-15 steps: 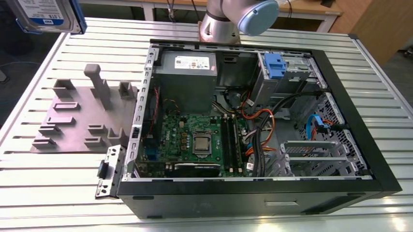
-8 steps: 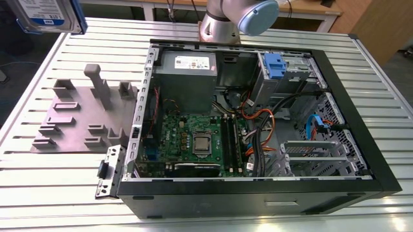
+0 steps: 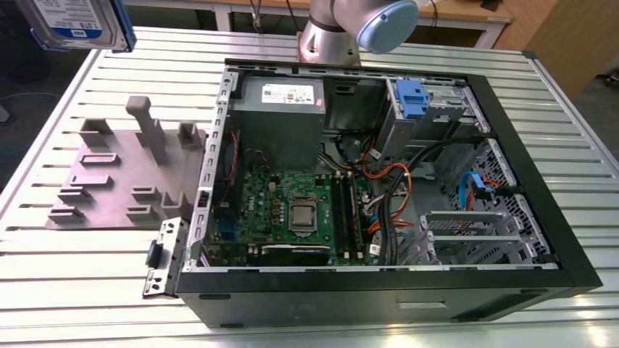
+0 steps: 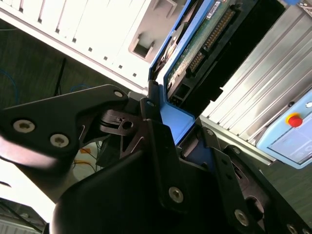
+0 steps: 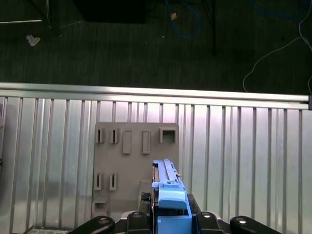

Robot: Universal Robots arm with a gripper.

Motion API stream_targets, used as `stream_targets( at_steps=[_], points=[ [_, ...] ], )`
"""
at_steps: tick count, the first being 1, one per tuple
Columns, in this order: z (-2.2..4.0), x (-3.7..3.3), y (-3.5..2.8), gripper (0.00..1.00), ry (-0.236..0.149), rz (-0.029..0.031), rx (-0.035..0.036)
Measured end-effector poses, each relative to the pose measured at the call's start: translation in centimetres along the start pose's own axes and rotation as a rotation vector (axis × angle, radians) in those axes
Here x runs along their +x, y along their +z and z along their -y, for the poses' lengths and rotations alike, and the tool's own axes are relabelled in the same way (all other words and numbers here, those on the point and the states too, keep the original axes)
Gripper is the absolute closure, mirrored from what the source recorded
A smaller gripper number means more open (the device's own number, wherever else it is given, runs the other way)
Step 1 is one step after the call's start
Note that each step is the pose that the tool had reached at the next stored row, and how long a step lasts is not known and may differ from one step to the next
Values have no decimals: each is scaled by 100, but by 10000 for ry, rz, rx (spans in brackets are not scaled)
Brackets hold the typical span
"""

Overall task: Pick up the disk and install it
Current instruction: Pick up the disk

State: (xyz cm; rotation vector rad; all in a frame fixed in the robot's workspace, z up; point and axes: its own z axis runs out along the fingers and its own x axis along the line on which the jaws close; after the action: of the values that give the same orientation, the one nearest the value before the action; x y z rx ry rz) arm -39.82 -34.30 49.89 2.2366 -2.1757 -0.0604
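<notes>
Already picked: gripper (image 5: 169, 212) jaws clamp the disk (image 3: 72, 22) by its blue carrier, aloft at 10 o'clock from the open computer case (image 3: 387, 297) in the exterior view. Install pending.

A ribbed metal table (image 3: 87, 290) stands over dark floor (image 5: 122, 48), with wooden furniture (image 3: 561, 36) beyond it.
</notes>
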Motion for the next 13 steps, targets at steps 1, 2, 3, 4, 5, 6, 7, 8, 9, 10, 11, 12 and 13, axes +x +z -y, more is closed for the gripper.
stream_targets(
  at_steps=[1, 2, 3, 4, 5, 6, 7, 8, 9, 10, 11, 12, 13],
  points=[
    [9, 0, 0, 63, 0, 1, 1],
    [20, 1, -1, 63, 0, 0, 0],
    [32, 1, -1, 63, 0, 0, 0],
    [42, 1, -1, 63, 0, 1, 1],
    [51, 2, -2, 63, -1, 0, 1],
    [60, 2, -2, 63, 0, 0, 0],
    [69, 2, -3, 63, 0, 0, 0],
    [78, 2, -3, 63, -1, 0, 1],
    [86, 2, -3, 63, 0, 0, 0],
    [93, 3, -4, 63, 0, 0, 0],
    [100, 3, -4, 63, 0, 0, 0],
    [106, 3, -4, 63, 0, 0, 1],
    [112, 3, -4, 63, 1, 1, 1]
  ],
)
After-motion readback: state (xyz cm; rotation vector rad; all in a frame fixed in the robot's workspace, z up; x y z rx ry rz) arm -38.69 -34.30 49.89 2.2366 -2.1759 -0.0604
